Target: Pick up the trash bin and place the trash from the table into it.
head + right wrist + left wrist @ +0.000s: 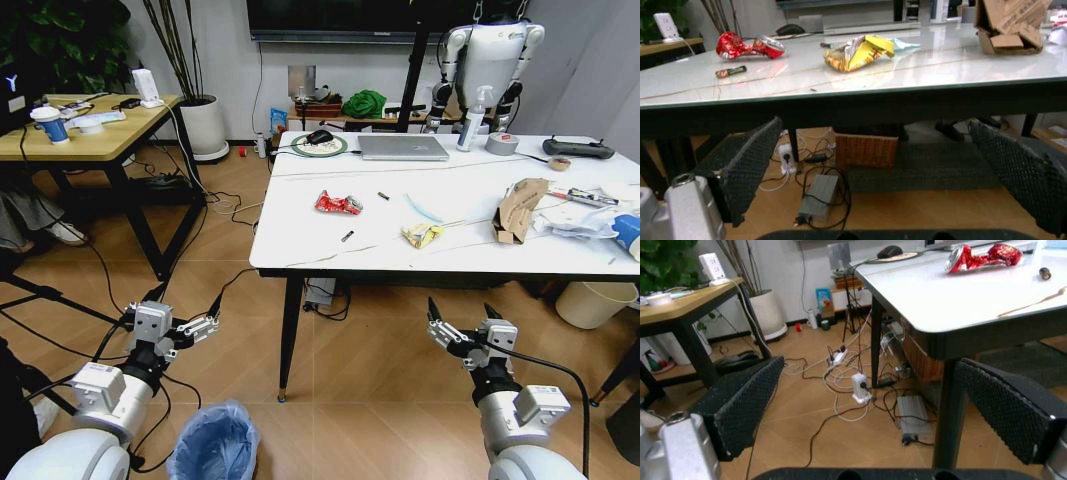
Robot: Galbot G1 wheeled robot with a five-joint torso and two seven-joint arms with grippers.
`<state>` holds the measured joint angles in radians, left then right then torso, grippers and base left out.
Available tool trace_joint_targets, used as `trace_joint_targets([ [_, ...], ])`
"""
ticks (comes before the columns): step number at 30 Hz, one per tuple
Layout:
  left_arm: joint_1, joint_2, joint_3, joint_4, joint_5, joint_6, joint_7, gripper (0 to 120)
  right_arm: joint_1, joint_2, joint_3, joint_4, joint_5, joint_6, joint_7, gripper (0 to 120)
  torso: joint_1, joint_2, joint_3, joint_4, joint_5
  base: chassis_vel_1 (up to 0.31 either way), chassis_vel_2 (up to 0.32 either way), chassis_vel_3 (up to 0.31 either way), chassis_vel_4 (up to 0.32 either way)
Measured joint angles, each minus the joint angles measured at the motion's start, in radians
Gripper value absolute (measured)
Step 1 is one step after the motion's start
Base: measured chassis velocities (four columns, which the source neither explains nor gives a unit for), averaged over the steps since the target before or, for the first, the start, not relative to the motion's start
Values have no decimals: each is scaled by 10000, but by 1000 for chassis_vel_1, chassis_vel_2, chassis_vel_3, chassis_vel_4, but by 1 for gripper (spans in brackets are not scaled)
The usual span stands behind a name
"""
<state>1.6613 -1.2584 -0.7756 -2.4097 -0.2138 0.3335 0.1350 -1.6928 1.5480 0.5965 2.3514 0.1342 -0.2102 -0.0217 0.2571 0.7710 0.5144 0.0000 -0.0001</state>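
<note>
The trash bin (213, 443) is standing on the wooden floor at the near edge of the head view, a small round bin lined with a crinkly, translucent light-blue bag whose rim is bunching in loose folds. The left gripper (172, 322) is hovering just above and to the left of it, its jaws spread wide and holding nothing; its ribbed black pads (740, 407) are framing floor cables and a table leg in the left wrist view. The right gripper (463, 322) is hanging below the table's near edge, jaws likewise wide apart and empty. Above them the table (300, 235) is showing a white marble-look top with thin grey veins and a black edge. Trash is lying scattered on it: a crushed red can (338, 203), a yellow crumpled wrapper (422, 235), torn brown cardboard (518, 208), white crumpled paper (575, 222) and a blue-white cup (628, 234) at the right edge. A laptop (402, 147) is sitting at the far side.
</note>
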Motion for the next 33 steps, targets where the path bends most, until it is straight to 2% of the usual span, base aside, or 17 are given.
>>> trace_joint_targets([
  [33, 68, -4, -21, -71, 14, -2, 14, 100, 5, 35, -34, 31, -16, 10, 52, 100, -587, -1445, -862, 0, 0, 0, 0, 0, 0],
])
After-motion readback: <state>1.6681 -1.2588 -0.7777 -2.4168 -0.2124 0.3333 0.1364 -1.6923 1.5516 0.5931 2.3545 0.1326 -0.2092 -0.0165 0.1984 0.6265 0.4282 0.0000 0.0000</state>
